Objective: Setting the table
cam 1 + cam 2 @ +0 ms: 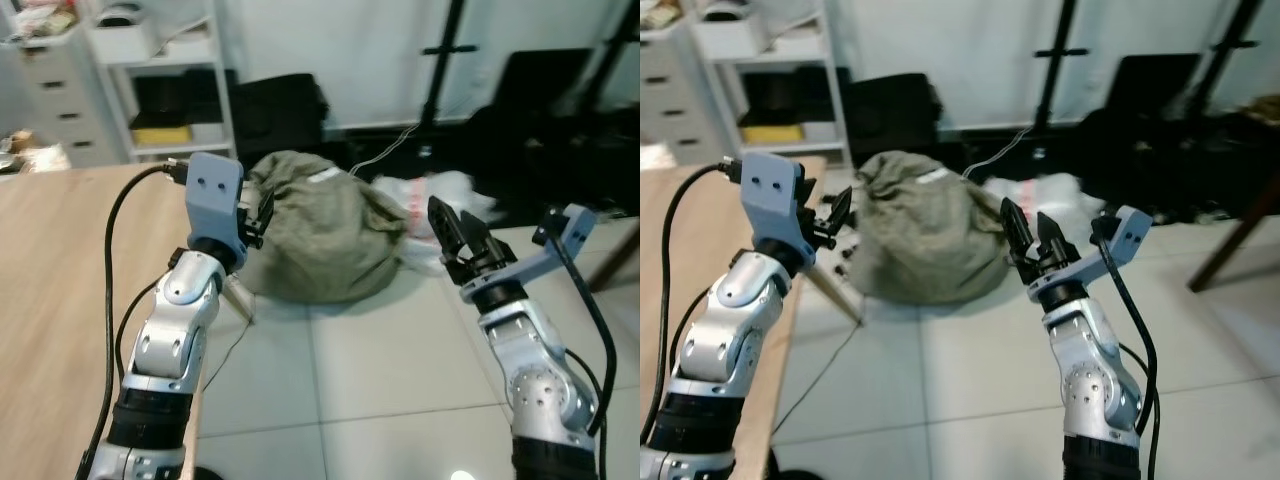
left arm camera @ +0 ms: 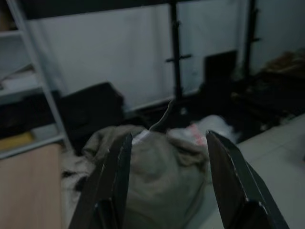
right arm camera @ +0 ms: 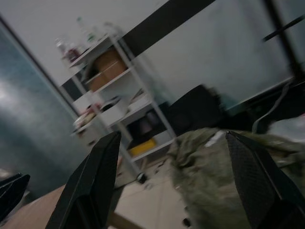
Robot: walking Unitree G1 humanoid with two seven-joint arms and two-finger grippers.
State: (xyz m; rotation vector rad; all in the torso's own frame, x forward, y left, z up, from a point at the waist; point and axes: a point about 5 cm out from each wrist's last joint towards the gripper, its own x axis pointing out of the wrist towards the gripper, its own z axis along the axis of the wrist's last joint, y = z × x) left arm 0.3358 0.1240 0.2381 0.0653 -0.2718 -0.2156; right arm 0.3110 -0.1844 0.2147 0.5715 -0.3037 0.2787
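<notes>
Stretching across the room, a pale tiled floor (image 1: 400,370) carries most of what is in view, with a white wall (image 1: 330,50) behind it. At the robot's left runs a light wooden bench (image 1: 60,280), its top bare where it shows; no tableware can be seen on it or anywhere else. Behind the bench stands a white shelf unit (image 1: 165,80) holding a yellow item and dark boxes, with a chest of drawers (image 1: 55,95) just beside it. A large olive-green cloth sack (image 1: 320,235) slumps on the floor near the bench's corner, and a crumpled white plastic bag (image 1: 430,205) lies just beside it on the robot's right. Dark bags and a black stand (image 1: 440,60) line the wall.

Both silver arms are raised in front of the robot. The left gripper (image 1: 835,215) hovers over the bench's edge, pointing toward the sack, its fingers (image 2: 112,181) spread wide with nothing between them. The right gripper (image 1: 1033,240) hangs over the floor, well apart from the bench, likewise spread and empty, its fingers (image 3: 90,186) framing the shelf unit and sack. A thin pale cable (image 1: 385,150) seems to trail from the wall toward the sack, though it is too fine to trace surely.
</notes>
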